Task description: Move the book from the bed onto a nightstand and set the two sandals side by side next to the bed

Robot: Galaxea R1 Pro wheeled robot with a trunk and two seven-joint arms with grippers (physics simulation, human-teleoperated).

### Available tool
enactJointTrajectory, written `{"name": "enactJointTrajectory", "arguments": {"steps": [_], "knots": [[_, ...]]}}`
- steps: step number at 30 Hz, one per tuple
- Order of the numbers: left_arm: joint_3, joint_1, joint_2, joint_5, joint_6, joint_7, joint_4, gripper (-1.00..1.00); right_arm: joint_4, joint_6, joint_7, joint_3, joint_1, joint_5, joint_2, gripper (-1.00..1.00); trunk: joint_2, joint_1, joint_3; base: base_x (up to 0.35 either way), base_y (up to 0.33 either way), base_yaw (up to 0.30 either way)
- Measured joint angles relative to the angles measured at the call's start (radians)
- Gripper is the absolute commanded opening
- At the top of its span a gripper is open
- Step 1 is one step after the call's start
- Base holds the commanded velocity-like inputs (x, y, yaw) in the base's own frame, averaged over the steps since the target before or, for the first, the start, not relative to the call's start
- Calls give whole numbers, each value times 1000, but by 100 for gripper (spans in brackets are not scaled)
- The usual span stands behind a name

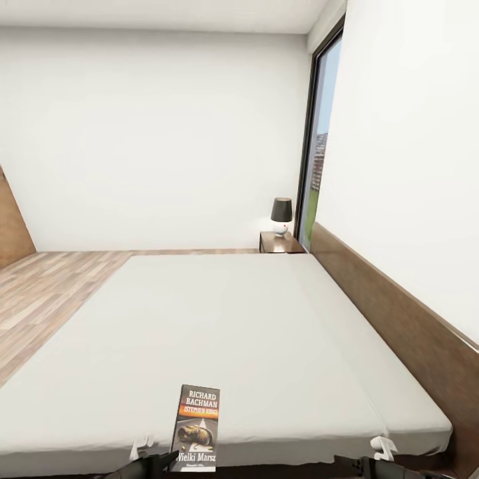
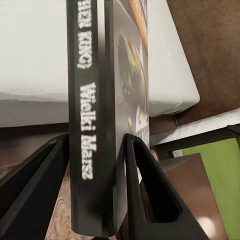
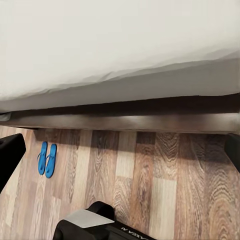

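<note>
Working the book step: bed (image 1: 233, 319) spans most of my head view, grey mattress with the dark headboard along the right, and the nightstand (image 1: 281, 242) sits at the far corner by the window, a small lamp (image 1: 281, 215) on top. Sandals (image 3: 47, 159) lie together on the wood floor (image 3: 165, 185) near the bed frame in the right wrist view; they look paired already, so I judge that half is done or close. Book (image 1: 197, 426) is held up in front of the near mattress edge, cover facing me. My left tool (image 2: 97, 190) has its fingers either side of the spine, closed onto the book as far as I can judge. Right tool (image 1: 382, 449) hangs by the near right corner of the bed, spread wide with nothing between its fingers. Next: carry the book around to the nightstand, which is well apart from here, so base travel is needed, then set it flat clear of the lamp.
</note>
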State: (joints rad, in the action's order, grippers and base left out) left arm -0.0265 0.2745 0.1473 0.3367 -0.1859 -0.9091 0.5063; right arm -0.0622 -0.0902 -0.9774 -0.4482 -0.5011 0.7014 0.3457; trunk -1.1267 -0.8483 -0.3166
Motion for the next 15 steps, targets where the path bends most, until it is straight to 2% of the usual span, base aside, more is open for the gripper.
{"name": "enactJointTrajectory", "arguments": {"steps": [12, 15], "knots": [[0, 0, 0, 0, 0, 0, 0, -100, -1, 0, -4, 0, 0, -1, 0, 100, 0, 0, 0, 0, 0, 2], [0, 0, 0, 0, 0, 0, 0, -100, -1, 0, -3, 0, 0, -2, 0, 100, 0, 0, 0, 0, 0, 150]]}}
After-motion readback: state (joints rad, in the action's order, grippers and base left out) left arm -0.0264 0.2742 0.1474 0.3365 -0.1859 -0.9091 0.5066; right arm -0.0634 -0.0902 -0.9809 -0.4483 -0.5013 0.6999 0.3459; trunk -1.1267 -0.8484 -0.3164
